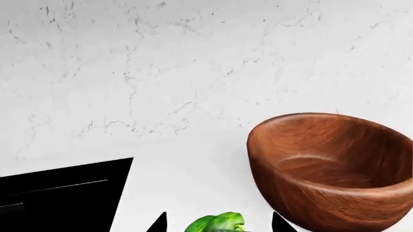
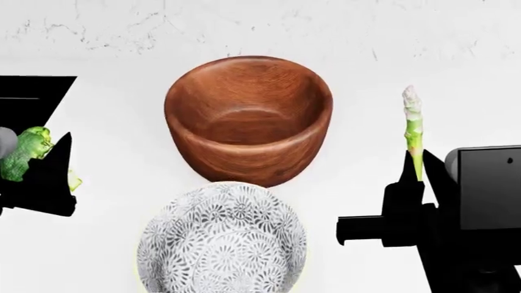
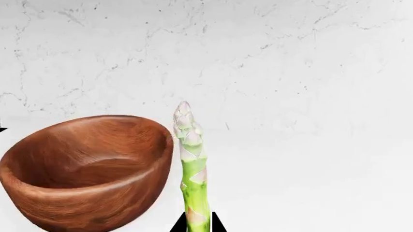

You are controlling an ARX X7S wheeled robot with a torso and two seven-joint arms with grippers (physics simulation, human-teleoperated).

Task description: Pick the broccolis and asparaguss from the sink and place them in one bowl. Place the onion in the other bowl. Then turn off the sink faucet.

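A bright green broccoli [image 1: 216,223] sits between the tips of my left gripper [image 1: 219,226], which is shut on it just left of the wooden bowl [image 1: 335,164]. In the head view the broccoli [image 2: 24,151] hangs at the far left beside the sink [image 2: 33,91]. My right gripper [image 3: 198,224] is shut on the base of a light green asparagus [image 3: 191,159], which stands upright to the right of the wooden bowl [image 2: 248,116]. The white grey-patterned bowl [image 2: 221,241] stands in front of the wooden one. Both bowls look empty. The onion and faucet are out of view.
The white marble counter [image 2: 366,73] runs up to a marble back wall [image 1: 193,58]. The sink's black corner [image 1: 65,193] lies left of the left gripper. The right arm's black body [image 2: 480,201] fills the lower right of the head view.
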